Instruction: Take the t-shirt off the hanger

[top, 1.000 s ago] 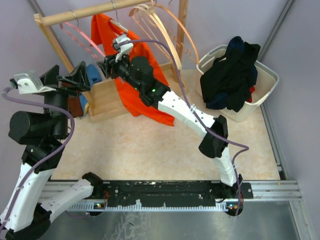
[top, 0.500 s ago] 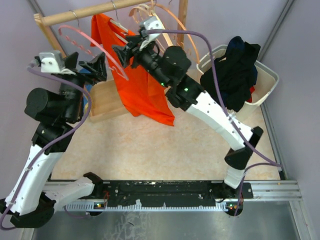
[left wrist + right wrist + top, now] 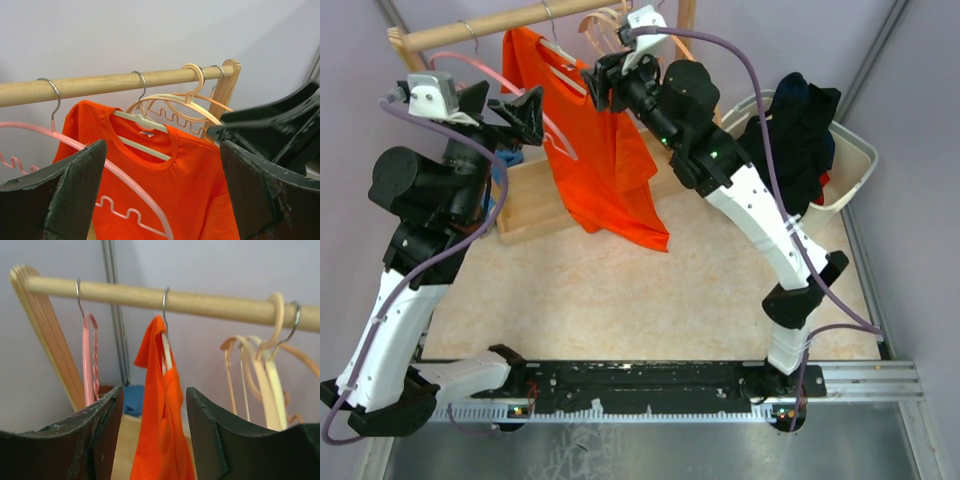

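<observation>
1. Our right gripper [image 3: 603, 85] has its jaws apart with nothing between them. In the top view it sits at about 4 o'clock of the shirt's collar. Half a second ago it was lower and further toward 9 o'clock.
2. Through its wrist camera [image 3: 155, 391] we see the orange t-shirt [image 3: 160, 440] edge-on in the gap beyond the fingers, not clamped.
3. Our left gripper [image 3: 510, 105] is also spread wide and empty [image 3: 162, 146], at about 8 o'clock of the collar. It has risen slightly toward 12 o'clock since the earlier frame.
4. The t-shirt [image 3: 605, 170] is still on its white hanger [image 3: 142, 122], hooked over the wooden rail [image 3: 490, 25], as before.
5. A pink hanger [image 3: 125, 172] crosses in front of the shirt on the left arm's side.
6. The laundry basket [image 3: 850, 170] of dark clothes stands at 3 o'clock of the shirt, unchanged.
</observation>
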### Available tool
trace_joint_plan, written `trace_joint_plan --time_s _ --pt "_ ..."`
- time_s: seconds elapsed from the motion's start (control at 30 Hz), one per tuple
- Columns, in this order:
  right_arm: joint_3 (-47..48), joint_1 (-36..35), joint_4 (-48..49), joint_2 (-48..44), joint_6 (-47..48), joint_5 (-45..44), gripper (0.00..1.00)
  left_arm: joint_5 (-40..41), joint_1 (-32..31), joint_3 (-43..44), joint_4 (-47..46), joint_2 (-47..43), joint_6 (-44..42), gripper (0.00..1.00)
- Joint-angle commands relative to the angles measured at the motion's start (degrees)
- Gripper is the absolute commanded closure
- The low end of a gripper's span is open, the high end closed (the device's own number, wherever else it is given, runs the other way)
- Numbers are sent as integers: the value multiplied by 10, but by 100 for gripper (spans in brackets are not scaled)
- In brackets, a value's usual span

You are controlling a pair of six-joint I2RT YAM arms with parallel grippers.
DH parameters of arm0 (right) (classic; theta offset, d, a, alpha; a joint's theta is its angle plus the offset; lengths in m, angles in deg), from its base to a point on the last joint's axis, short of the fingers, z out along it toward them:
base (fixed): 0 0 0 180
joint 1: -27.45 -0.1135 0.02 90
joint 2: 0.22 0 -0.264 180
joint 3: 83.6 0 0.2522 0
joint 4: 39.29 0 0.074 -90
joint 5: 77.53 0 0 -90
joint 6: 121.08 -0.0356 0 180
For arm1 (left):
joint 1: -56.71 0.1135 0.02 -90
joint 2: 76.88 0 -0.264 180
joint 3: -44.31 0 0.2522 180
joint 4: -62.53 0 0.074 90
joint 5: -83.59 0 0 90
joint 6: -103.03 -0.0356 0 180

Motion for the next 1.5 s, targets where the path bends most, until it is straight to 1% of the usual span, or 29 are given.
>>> trace_joint_plan --time_s 0.0,0.1,0.2,0.33,0.43,0.6,0.93,1.1,1.23,1.37,1.43,1.47 --pt "-67 -2 -28 -47 0 -9 47 -13 -1 24 14 7 -5 1" --pt "-156 -2 -6 -109 0 -31 47 -10 -1 29 13 9 -5 1" --pt "-217 -2 -5 -155 -3 -45 48 -3 -1 38 14 10 -9 1" --pt "-271 -2 -5 -197 -5 -56 49 -2 -1 45 13 15 -9 1" --pt "-292 -2 -4 -212 -4 -58 50 -4 -1 47 12 16 -6 1" --pt "-300 -2 -2 -213 1 -64 54 -4 -2 49 10 17 -5 1" --pt "-289 2 4 -184 1 -55 55 2 -1 73 25 26 -6 1" --pt "-277 16 4 -162 -4 -51 55 3 -1 70 28 23 -5 1" --pt "-273 28 10 -149 -9 -44 58 6 -1 68 27 20 -6 1" --pt "-273 30 20 -143 -5 -49 66 9 -1 65 25 18 -8 1" --pt "-273 30 21 -142 -6 -48 72 9 -1 63 23 18 -9 1" --pt "-274 30 20 -142 -6 -48 77 9 -1 63 22 18 -9 1"
